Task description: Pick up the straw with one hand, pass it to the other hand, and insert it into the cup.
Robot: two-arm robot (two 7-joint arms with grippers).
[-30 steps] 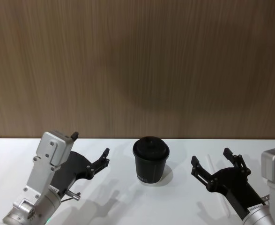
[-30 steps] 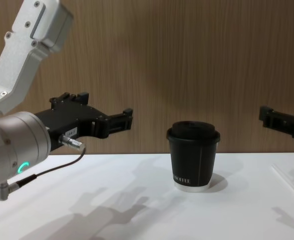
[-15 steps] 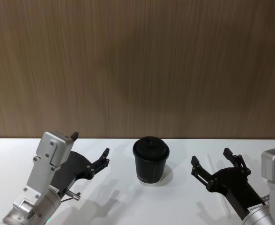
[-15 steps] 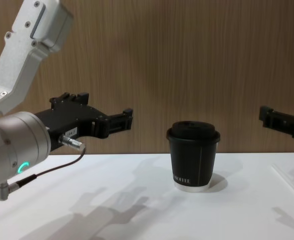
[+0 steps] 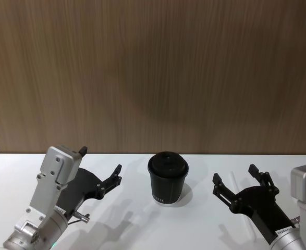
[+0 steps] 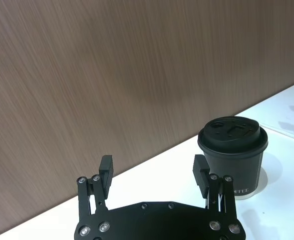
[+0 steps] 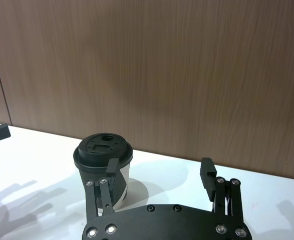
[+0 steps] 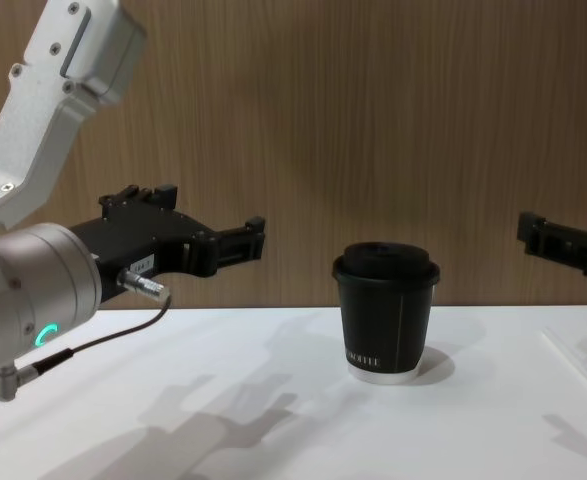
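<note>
hovering with fingers spread and empty, the right gripper [image 5: 236, 176] sits at the lower right of the head view, over the white straw [image 5: 235, 182], which lies flat and untouched on the table [image 5: 142, 229] between its fingers. judged from this, no step is done: pickup, handover and insertion all remain. the left gripper [image 5: 100, 162] hangs at lower left, likewise spread and empty, with the lidded black paper cup [image 5: 168, 178] upright at lower centre between them.
</note>
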